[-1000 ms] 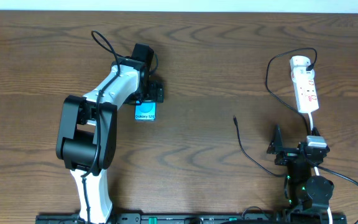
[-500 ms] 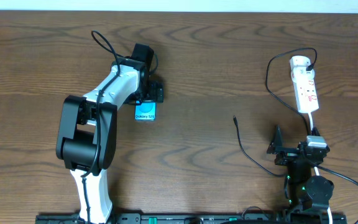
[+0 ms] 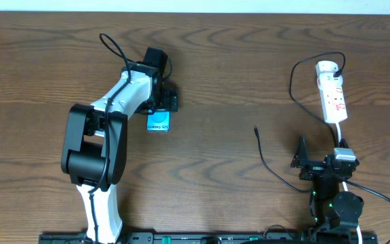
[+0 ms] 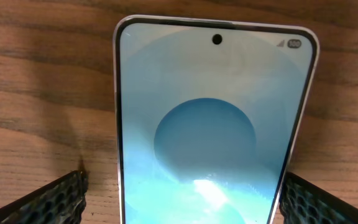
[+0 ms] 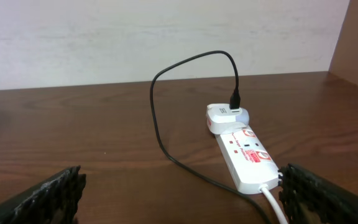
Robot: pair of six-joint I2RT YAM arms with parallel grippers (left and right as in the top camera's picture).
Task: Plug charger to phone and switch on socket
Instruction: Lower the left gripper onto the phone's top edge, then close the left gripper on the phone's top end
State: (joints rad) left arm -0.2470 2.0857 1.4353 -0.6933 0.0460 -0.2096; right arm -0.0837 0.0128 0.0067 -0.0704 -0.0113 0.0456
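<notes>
phone (image 3: 158, 123) flat on desk (image 3: 235, 54), screen up, left-centre, partly under the left arm's head in the overhead view

left pincer (image 3: 160, 108) right above the phone, released, jaws spread wide; left wrist view: phone (image 4: 210, 124) fills the gap, one mesh-textured finger (image 4: 48, 199) off its left edge with bare wood between, other finger at the right edge, looks just beside it, contact or not hard to say at the frame border

phone screen lit, teal with a darker oval, camera dot at the far end, pointing away from the pincer

charger (image 5: 153, 106) well apart from the phone, on the right half of the desk; connector tip (image 3: 256, 129) lies loose on the wood between phone and right arm, nothing touching it; cable runs from the tip toward the right arm's base; the other end loops up and plugs into a white adaptor (image 5: 225, 117) at the far end of the socket

socket (image 3: 333, 91) far right, lying lengthwise, red markings on top, white lead (image 5: 272, 202) leaving its near end toward the right arm

right pincer (image 3: 320, 154) near the desk's front right, released, jaws fully apart, holding nothing; right wrist view: socket (image 5: 244, 158) ahead and to the right of it, charger loop in front

bare wood between tip and phone; left arm overhangs the phone's far end
</notes>
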